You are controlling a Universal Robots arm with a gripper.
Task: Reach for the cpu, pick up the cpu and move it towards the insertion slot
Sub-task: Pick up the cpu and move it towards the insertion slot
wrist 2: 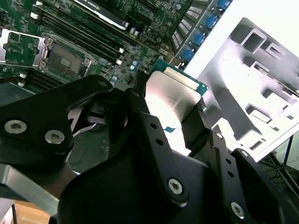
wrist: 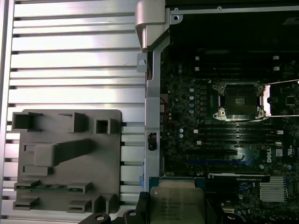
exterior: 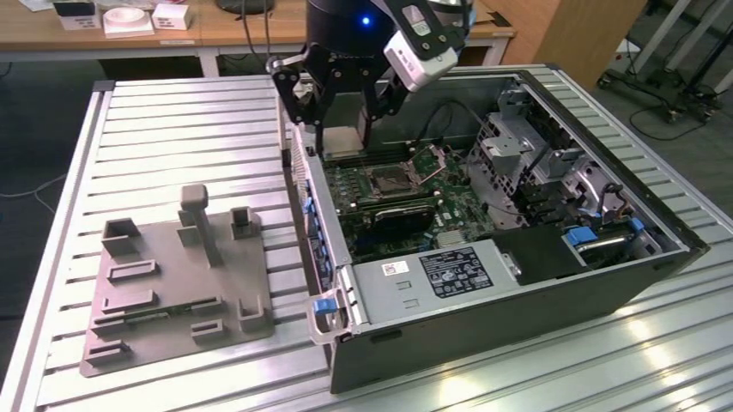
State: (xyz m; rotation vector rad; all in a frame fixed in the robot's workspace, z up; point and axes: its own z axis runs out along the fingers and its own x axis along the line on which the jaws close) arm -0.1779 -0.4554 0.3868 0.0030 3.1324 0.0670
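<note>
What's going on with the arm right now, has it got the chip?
Yes. The gripper is shut on the cpu, holding it by its edges above the open computer case, near the case wall that faces the grey tray. In the first wrist view the cpu is off to one side of the insertion slot, not over it. The slot's metal flap stands open and its dark socket is bare, so nothing is seated yet.

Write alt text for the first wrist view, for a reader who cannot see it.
The gripper holds the cpu, a square silvery chip, over the edge of an open computer case. Deeper in the case, the insertion slot sits on the green circuit board with its metal flap swung open. A grey plastic tray lies on the ribbed metal table beside the case.
</note>
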